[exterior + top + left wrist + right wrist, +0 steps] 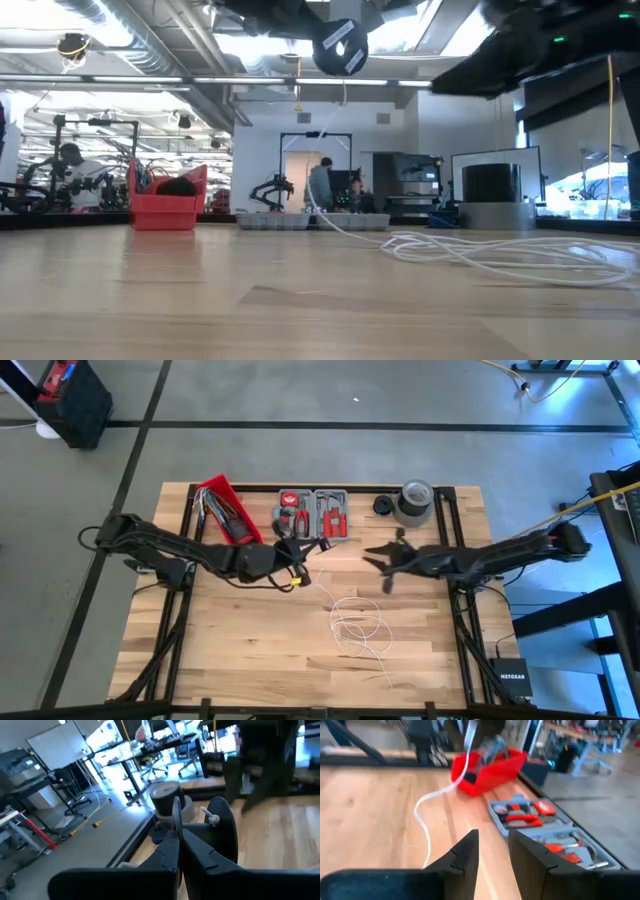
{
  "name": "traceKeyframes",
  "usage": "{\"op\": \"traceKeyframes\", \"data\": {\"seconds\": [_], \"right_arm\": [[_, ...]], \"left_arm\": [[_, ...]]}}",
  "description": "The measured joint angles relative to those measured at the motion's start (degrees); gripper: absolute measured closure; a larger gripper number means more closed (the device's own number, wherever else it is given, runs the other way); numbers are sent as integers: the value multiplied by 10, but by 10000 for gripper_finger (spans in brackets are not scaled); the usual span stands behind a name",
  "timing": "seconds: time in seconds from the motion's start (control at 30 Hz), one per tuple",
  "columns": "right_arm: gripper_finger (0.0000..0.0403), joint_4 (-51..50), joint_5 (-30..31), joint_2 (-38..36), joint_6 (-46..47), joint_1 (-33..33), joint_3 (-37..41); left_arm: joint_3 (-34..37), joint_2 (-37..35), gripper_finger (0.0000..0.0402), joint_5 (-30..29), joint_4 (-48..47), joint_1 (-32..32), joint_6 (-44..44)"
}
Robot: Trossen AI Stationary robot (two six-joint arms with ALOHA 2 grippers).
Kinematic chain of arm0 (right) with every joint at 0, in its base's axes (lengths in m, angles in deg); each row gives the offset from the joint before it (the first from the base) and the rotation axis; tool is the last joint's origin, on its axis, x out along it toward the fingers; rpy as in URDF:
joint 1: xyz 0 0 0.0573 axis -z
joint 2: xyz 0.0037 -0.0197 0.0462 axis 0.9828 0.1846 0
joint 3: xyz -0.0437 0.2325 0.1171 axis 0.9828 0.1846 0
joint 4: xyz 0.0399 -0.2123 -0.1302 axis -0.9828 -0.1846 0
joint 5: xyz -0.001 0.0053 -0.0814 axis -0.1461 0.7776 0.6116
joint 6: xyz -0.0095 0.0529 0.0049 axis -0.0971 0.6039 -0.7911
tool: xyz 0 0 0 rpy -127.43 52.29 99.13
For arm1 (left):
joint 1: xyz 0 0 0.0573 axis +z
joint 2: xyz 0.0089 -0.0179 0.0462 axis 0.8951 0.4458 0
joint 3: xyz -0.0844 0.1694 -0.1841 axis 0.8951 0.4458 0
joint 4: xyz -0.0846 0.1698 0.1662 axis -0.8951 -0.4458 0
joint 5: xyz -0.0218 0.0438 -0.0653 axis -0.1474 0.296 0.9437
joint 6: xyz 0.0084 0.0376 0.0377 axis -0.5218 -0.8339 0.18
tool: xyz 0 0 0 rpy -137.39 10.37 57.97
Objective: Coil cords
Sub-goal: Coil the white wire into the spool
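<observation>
The white cord (360, 625) lies in loose loops on the wooden table (220, 650), right of centre. One strand (427, 802) runs from the loops toward the far left and climbs to my left gripper (297, 568), which is shut on the rim of the cord's black spool above the table's middle. My right gripper (372, 557) hovers open a little to the right of it, pointing left, with nothing between its fingers (470, 852). In the low view the loops (480, 250) rest flat on the tabletop. No black cord can be made out. My left gripper pinches the spool's rim between its two shut fingers (220, 825), above the strand (466, 745) that climbs from the table. The fingers reach nearly level from the table's left. The strand from the spool is lifted clear and hangs in a slack curve, the rest lying on the table.
A red bin (228, 510) stands at the far left. A grey tool tray (313, 513) sits at the far middle and a grey tape roll (415, 503) at the far right. A yellow cable (600, 500) runs past the right edge. The near half is bare wood but for the white cord.
</observation>
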Motion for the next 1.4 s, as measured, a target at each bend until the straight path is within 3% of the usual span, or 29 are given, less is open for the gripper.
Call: {"op": "traceKeyframes", "data": {"seconds": [0.2, 0.4, 0.53, 0.83, 1.0, 1.23, 1.4], "right_arm": [[267, 79, -35, 163, 0, 7, -87], [205, 127, -133, 279, 19, 46, -132], [182, 160, -167, 337, 36, 57, -148], [180, 270, -189, 409, 43, 56, -171], [233, 274, -158, 411, 44, 56, -170], [387, 227, -114, 399, 5, 56, -169], [381, 97, -53, 327, -3, 56, -169]], "left_arm": [[0, -5, 401, 0, 14, 7, -24], [0, -7, 401, 2, 23, 4, -35], [-1, -8, 401, 2, 23, -1, -37], [-1, -10, 402, 2, 24, -4, -36], [-1, -11, 402, 2, 22, -4, -35], [-1, -11, 401, 1, -5, -11, -34], [-1, -31, 402, -6, -48, -22, -14]]}}
